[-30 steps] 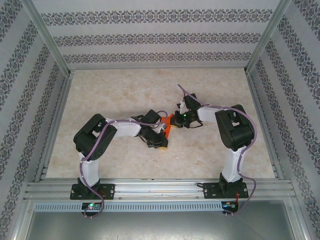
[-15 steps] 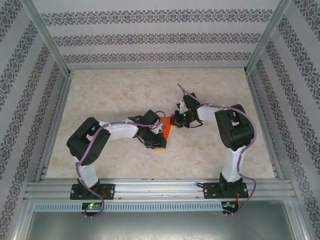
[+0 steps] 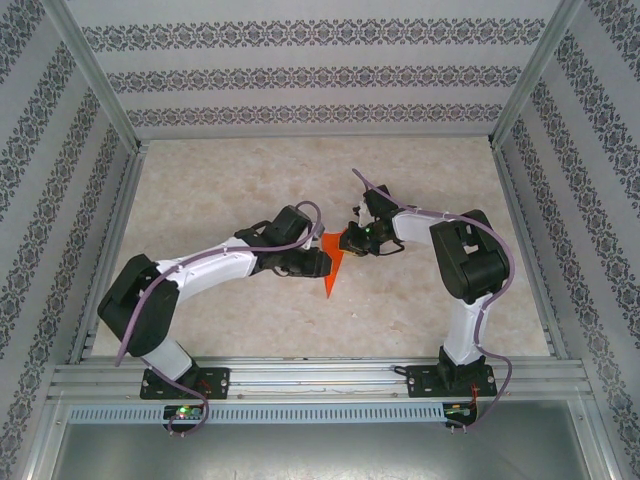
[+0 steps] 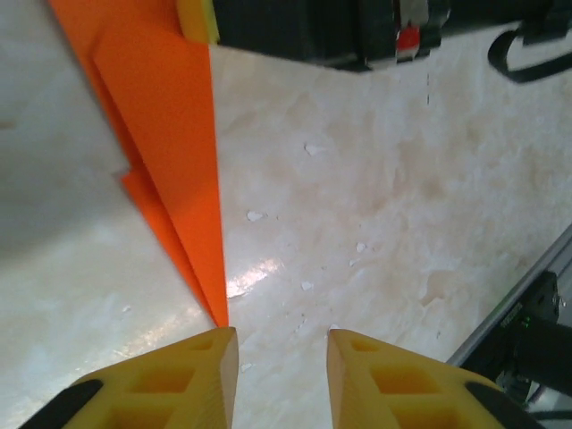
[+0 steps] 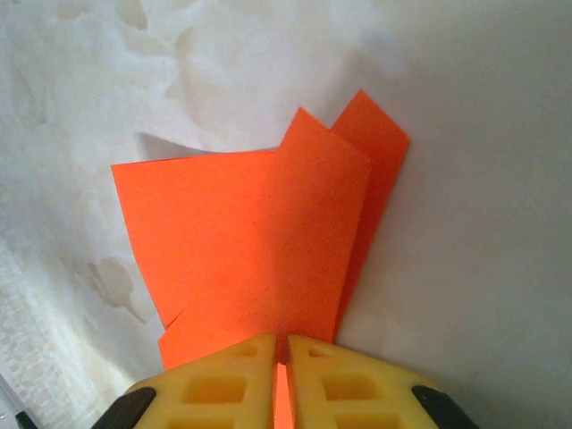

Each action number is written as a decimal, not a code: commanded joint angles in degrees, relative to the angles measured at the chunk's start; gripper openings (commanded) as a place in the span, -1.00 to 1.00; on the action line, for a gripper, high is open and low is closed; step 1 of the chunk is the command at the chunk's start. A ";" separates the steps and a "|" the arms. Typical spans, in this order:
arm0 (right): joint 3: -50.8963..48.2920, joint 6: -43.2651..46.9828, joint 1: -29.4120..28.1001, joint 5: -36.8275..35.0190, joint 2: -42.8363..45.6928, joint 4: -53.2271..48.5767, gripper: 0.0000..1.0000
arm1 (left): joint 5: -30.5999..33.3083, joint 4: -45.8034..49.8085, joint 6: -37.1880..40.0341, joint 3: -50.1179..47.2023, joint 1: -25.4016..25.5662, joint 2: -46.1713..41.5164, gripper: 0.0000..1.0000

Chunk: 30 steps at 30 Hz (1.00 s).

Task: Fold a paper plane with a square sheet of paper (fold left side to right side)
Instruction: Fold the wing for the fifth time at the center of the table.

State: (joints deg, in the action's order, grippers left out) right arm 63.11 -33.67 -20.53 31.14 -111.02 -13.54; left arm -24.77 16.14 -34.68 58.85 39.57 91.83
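Now the left arm (image 3: 215, 265) is raised, left gripper (image 4: 281, 344) fingers spread, with the tip of the paper plane (image 4: 170, 134) below them; the bent right arm (image 3: 465, 260) has its right gripper (image 5: 281, 344) letting go of the plane's tail

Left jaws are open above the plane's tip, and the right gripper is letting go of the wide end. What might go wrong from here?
1. The right gripper pinches only the edge of the paper plane; pulling may slip or tear it.
2. The layers at that end fan apart rather than lying flush, so the folds could spring open on release.
3. The open left gripper is well above the sharp tip; coming down on it could crumple it.
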 commanded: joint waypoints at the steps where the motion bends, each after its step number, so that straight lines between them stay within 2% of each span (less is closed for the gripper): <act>1: 0.61 1.67 -0.38 -5.14 1.18 -4.64 -0.64 | 5.19 -1.17 1.86 -1.06 -1.27 -0.80 -0.28; 4: 1.22 2.03 -0.64 -5.63 2.04 -5.23 -0.60 | 3.22 -3.92 0.55 -1.23 -2.92 0.53 -0.27; 7: 1.88 2.03 -0.73 -5.65 2.05 -5.62 -0.62 | -0.84 -6.53 0.04 0.77 -3.96 3.68 -0.39; 12: 2.35 1.94 -1.09 -5.30 0.94 -5.62 -0.67 | -4.12 -7.02 0.92 5.93 -3.90 10.43 -0.56; 16: 2.62 1.83 -1.26 -5.21 0.65 -5.54 -0.68 | -4.80 -6.81 1.04 8.59 -3.94 15.06 -0.59; 21: 3.11 1.85 -1.35 -5.13 0.60 -5.64 -0.69 | -8.68 -8.49 -0.21 10.39 -3.98 19.21 -0.64; 27: 3.90 1.77 -1.44 -4.51 0.94 -5.46 -0.92 | -7.53 -6.21 -1.40 11.54 -3.98 22.69 -0.74; 30: 4.38 1.74 -1.44 -4.50 1.75 -5.49 -0.95 | -6.63 -4.04 -2.04 12.44 -3.98 24.62 -0.78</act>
State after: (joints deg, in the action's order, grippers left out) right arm 65.80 -32.58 -21.54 26.98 -110.08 -18.26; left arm -31.68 9.93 -35.57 69.63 35.88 114.91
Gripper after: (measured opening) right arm 0.048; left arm 0.112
